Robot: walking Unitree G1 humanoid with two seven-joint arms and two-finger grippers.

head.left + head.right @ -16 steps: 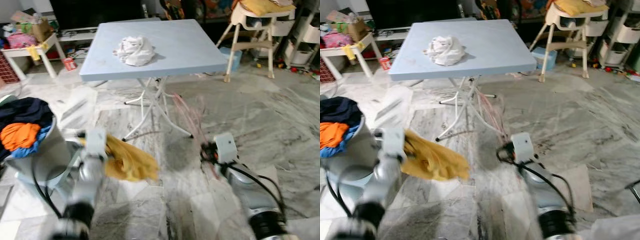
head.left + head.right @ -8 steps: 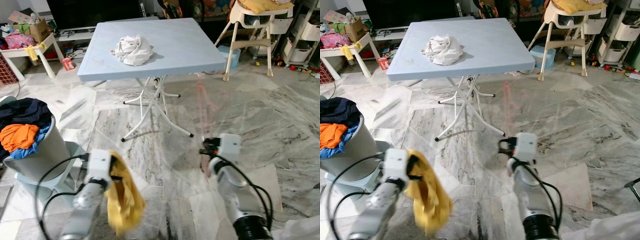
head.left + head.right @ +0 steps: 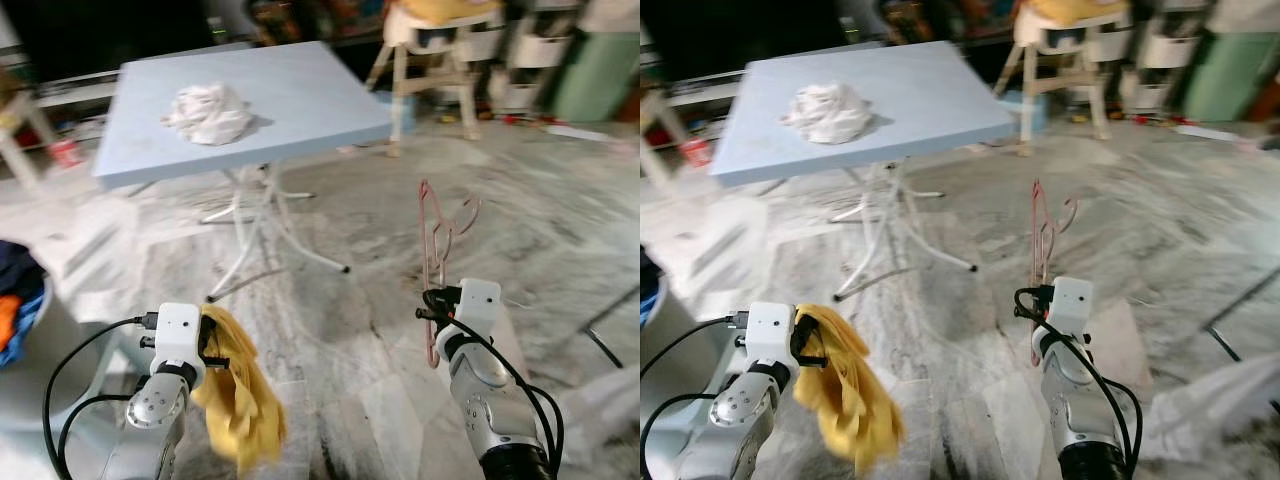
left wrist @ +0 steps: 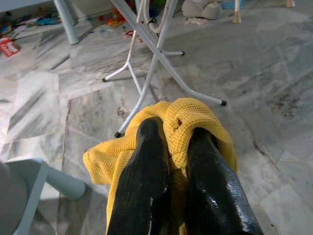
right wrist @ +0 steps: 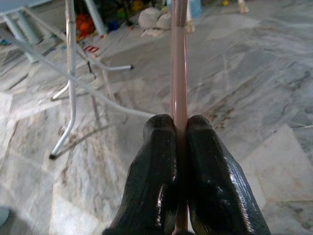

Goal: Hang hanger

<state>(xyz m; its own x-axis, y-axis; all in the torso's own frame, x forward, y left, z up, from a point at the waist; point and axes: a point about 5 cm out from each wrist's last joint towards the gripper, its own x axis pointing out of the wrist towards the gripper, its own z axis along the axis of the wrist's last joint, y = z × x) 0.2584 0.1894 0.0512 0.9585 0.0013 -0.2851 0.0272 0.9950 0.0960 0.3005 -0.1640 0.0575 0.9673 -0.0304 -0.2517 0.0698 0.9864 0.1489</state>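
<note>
Right gripper [image 5: 180, 128] pinching upright pink hanger [image 3: 437, 228]; left gripper [image 4: 172, 134] pinching yellow cloth [image 4: 186, 117] over marble floor [image 3: 560, 220], near table [image 3: 290, 95].

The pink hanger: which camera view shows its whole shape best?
The left eye view: the pink hanger stands upright above the right hand, hook and shoulders visible though blurred. The right eye view shows the same, fainter. The right wrist view shows one pink bar clamped between the fingers.

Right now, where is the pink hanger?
The pink hanger stands upright in the right end effector, over the marble floor, right of the blue table.
</note>
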